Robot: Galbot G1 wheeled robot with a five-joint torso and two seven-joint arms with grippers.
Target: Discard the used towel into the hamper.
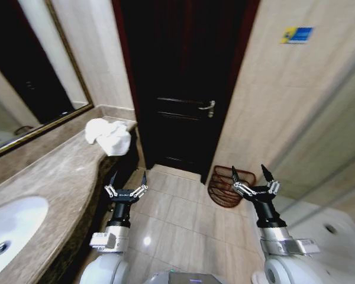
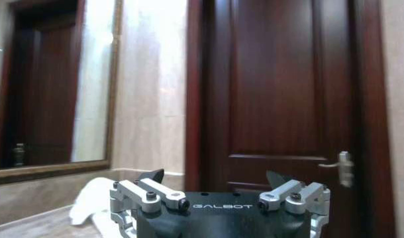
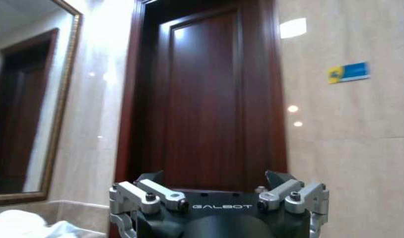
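Grippers both spread wide and empty: left gripper (image 1: 128, 180) raised over the floor just beside the counter (image 1: 53, 177), right gripper (image 1: 251, 176) raised near the hamper (image 1: 223, 186), touching nothing. One towel (image 1: 109, 136), white and crumpled, lying at the far end of the counter, left of the dark door (image 1: 183, 89). One hamper, reddish-brown wire, standing on the tiled floor against the right wall, just right of the door, partly hidden behind the right gripper. One sink (image 1: 12, 228) at near left; one mirror (image 1: 23, 77) above.
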